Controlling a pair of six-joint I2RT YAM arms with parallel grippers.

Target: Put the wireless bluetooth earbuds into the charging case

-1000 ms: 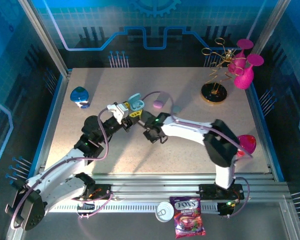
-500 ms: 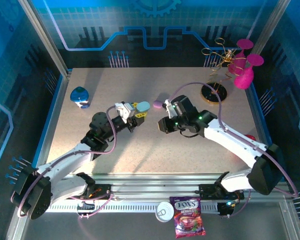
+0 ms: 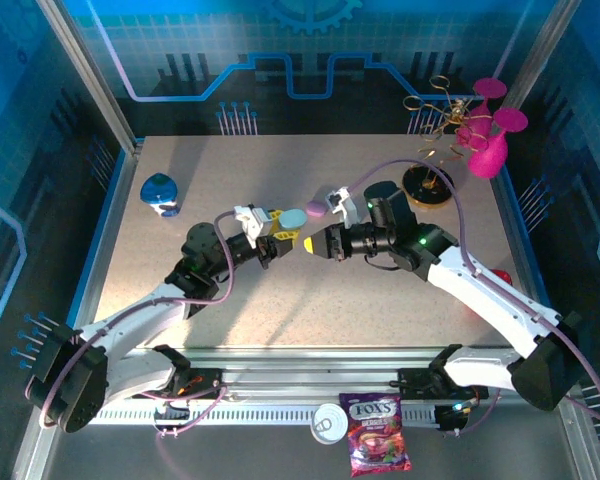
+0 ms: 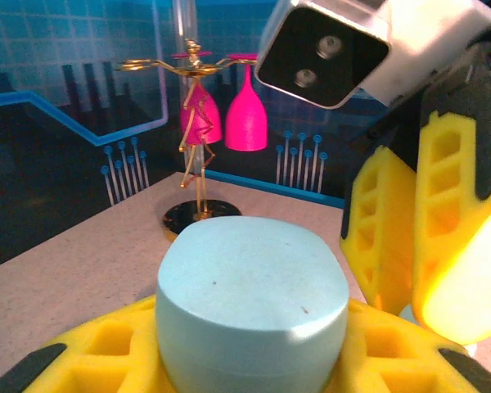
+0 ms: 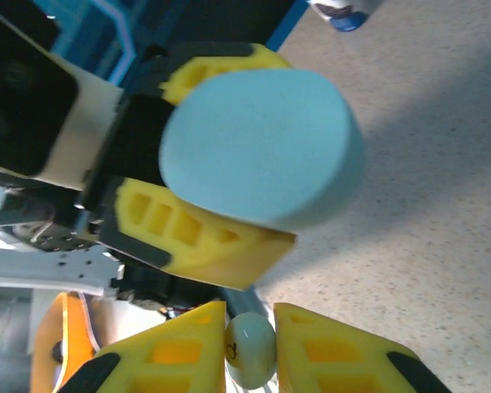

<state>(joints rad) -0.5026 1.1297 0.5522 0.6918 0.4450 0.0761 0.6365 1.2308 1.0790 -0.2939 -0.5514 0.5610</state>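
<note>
The earbud [image 5: 250,354], a small pale stub, sits pinched between the yellow fingers [image 5: 172,360] of my right gripper [image 5: 250,327] at the bottom middle of the right wrist view. That hand is closed on it. Just above it in that view is the teal case [image 5: 262,147]. My left gripper [image 3: 278,228] is closed across its sides and holds it off the table [image 3: 380,330] near the centre of the top view. In the left wrist view my right fingers stand at the right edge, just beside the case. I cannot tell whether they touch it.

Both wrist views give me only a smooth teal face, with no socket and no raised lid. So I judge the first need is to get the case's open well facing the earbud. Pushing against a shut shell would only squeeze the stub out of my fingers.

For the insertion itself, my left hand should be the steady one and my right should do all the moving. I bring the earbud in slowly, square to its well, and let go only once it seats. The stub is tiny and rounded, so a sideways nudge could pop it loose.

A purple case [image 3: 315,209] lies on the table just above the two grippers in the top view, and my right wrist should pass clear of it.
</note>
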